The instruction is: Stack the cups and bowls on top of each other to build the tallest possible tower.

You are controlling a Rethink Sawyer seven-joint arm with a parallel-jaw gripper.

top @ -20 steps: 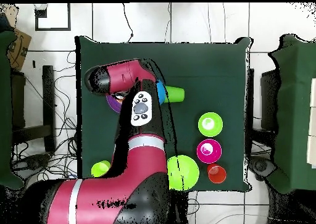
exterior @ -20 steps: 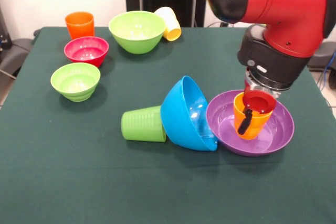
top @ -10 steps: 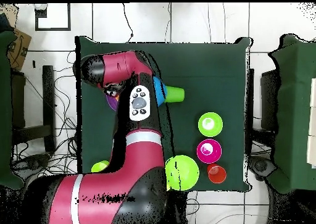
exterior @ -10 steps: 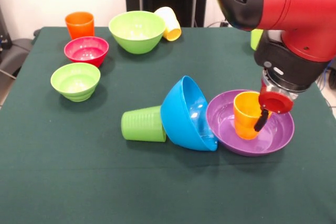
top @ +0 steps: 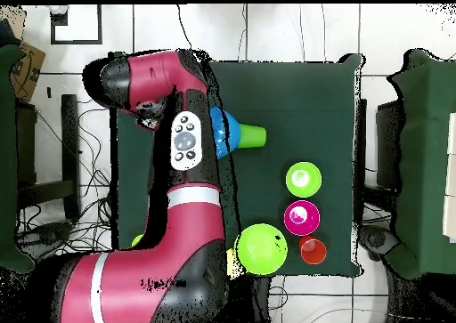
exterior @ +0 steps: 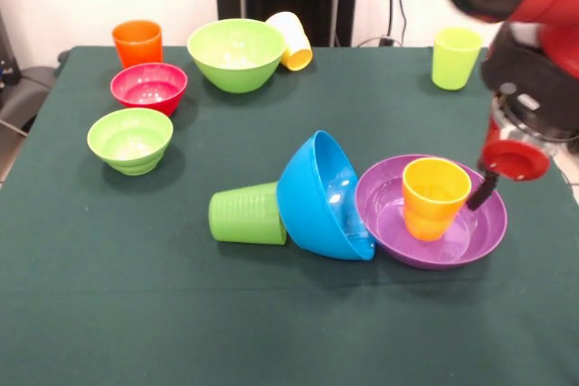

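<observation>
An orange-yellow cup [exterior: 435, 196] stands upright inside the wide purple bowl [exterior: 479, 234] at the front right. The large blue bowl [exterior: 318, 194] is tipped on its side, leaning between the purple bowl and a green ribbed cup [exterior: 245, 213] that lies on its side. My gripper [exterior: 486, 189] hangs over the purple bowl's right rim, apart from the orange-yellow cup and holding nothing. In the overhead view the arm [top: 183, 150] hides the purple bowl and the gripper; the blue bowl [top: 221, 133] and green cup [top: 253, 135] show beside it.
At the far left stand an orange cup [exterior: 137, 42], a small red bowl [exterior: 149, 86] and a small lime bowl [exterior: 130, 138]. A large lime bowl [exterior: 236, 53] and a tipped pale yellow cup [exterior: 291, 40] sit far centre. A yellow-green cup [exterior: 455, 57] stands far right.
My gripper has moved from over the orange-yellow cup rightwards to the purple bowl's rim. The cup stays standing in the bowl. The arm has uncovered the yellow-green cup.
</observation>
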